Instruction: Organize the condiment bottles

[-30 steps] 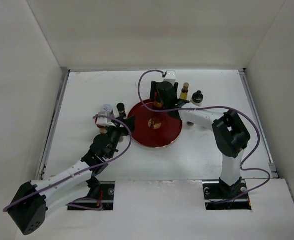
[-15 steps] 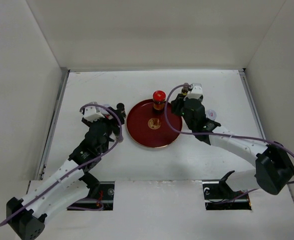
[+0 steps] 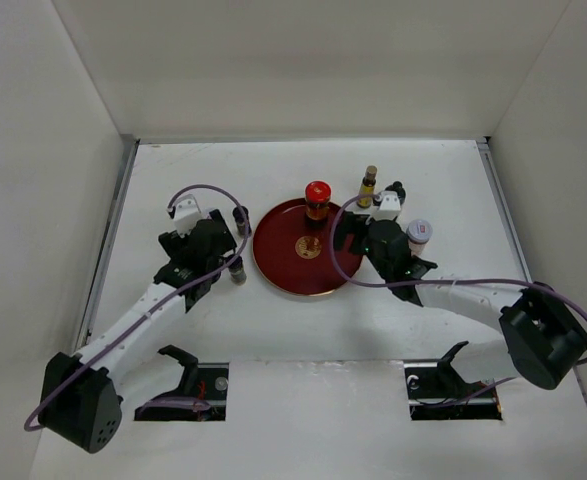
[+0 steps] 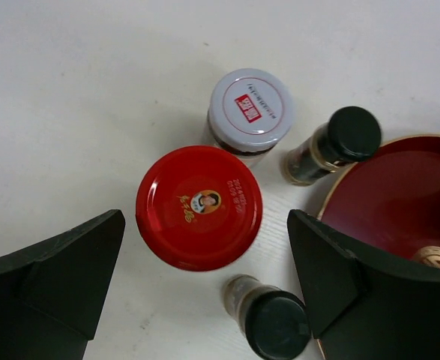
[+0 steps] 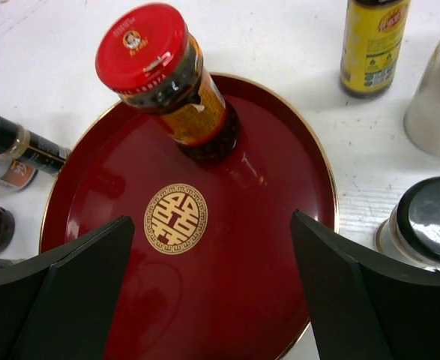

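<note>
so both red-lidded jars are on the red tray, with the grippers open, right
Not both. The right wrist view shows only one red-lidded jar on the red tray; the other red-lidded jar stands on the table beside it, seen in the left wrist view. The left gripper and right gripper are open, as you say.

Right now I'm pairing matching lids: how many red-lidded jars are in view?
2. One jar stands at the tray's far edge; the other stands left of the tray, beneath the open left gripper. More may be hidden.
</note>
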